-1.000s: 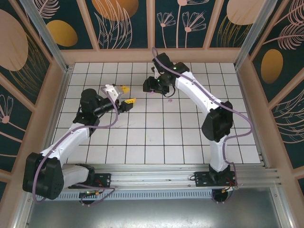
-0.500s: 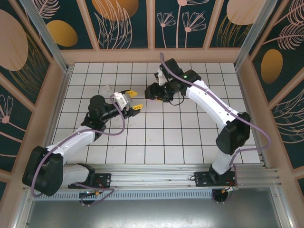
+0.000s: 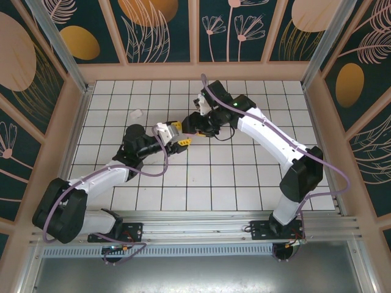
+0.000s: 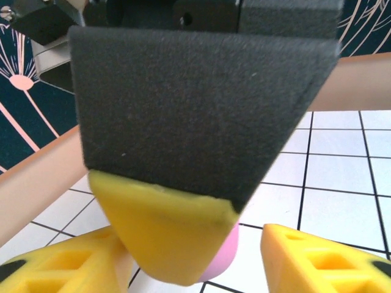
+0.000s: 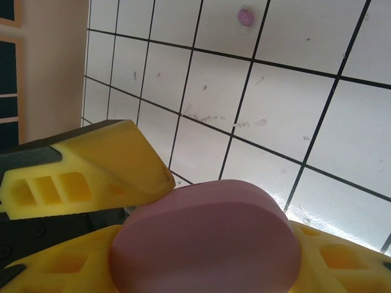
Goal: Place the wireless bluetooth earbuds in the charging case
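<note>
A pale purple charging case (image 5: 204,244) sits clamped between the two yellow fingers of my right gripper (image 5: 211,247), which hangs over the middle of the tiled floor (image 3: 194,124). My left gripper (image 3: 179,134) has come up against it from the left. One of its yellow fingertips (image 5: 91,174) touches the case's edge. In the left wrist view my left gripper (image 4: 192,244) stands open, its jaws either side of the right gripper's black-backed finger (image 4: 183,140), with a strip of the case (image 4: 221,256) behind it. One pale purple earbud (image 5: 245,16) lies on a tile beyond.
A small white object (image 3: 135,113) lies on the tiles at the back left. Wooden walls (image 3: 85,79) with patterned panels ring the white tiled floor (image 3: 244,177). The near half of the floor is free.
My left gripper swung right and forward to meet the right gripper, which carried the case nearer. The left jaws have narrowed a little.
</note>
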Action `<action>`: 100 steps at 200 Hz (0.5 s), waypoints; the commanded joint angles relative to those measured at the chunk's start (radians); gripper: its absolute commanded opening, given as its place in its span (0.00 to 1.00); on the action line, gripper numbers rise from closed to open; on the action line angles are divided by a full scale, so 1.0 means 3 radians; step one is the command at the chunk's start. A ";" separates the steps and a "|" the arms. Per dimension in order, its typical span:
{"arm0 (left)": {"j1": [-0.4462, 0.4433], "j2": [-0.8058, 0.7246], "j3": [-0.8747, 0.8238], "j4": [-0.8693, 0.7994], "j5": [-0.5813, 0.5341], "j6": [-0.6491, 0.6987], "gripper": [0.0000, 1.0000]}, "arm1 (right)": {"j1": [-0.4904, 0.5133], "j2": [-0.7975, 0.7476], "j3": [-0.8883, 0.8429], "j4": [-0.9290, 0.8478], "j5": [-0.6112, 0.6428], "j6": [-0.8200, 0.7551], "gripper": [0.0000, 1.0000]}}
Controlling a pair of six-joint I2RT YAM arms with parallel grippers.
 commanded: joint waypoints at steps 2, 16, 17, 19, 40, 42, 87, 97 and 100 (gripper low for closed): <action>-0.0018 0.0027 0.0052 0.0282 0.0045 -0.0065 0.49 | 0.0019 -0.0164 -0.0061 0.0075 -0.0073 0.0059 0.50; -0.0021 0.0049 0.0061 0.0333 0.0080 -0.0129 0.42 | 0.0019 -0.0177 -0.0077 0.0080 -0.0089 0.0049 0.53; -0.0021 0.0053 0.0062 0.0331 0.0082 -0.0134 0.42 | 0.0019 -0.0177 -0.0077 0.0080 -0.0089 0.0049 0.53; -0.0021 0.0055 0.0066 0.0333 0.0090 -0.0143 0.41 | 0.0019 -0.0180 -0.0083 0.0079 -0.0088 0.0049 0.53; -0.0021 0.0076 0.0079 0.0368 0.0140 -0.0231 0.32 | 0.0017 -0.0215 -0.0118 0.0093 -0.0083 0.0054 0.54; -0.0021 0.0078 0.0079 0.0371 0.0146 -0.0239 0.32 | 0.0019 -0.0215 -0.0121 0.0095 -0.0079 0.0054 0.54; -0.0018 0.0135 0.0041 0.0506 0.0193 -0.0465 0.27 | -0.0023 -0.0378 -0.0136 0.0168 0.0046 0.0100 0.68; -0.0018 0.0154 0.0000 0.0612 0.0200 -0.0563 0.26 | -0.0055 -0.0469 -0.0160 0.0223 0.0063 0.0118 0.70; -0.0019 0.0158 -0.0013 0.0648 0.0197 -0.0597 0.26 | -0.0072 -0.0499 -0.0169 0.0242 0.0065 0.0126 0.70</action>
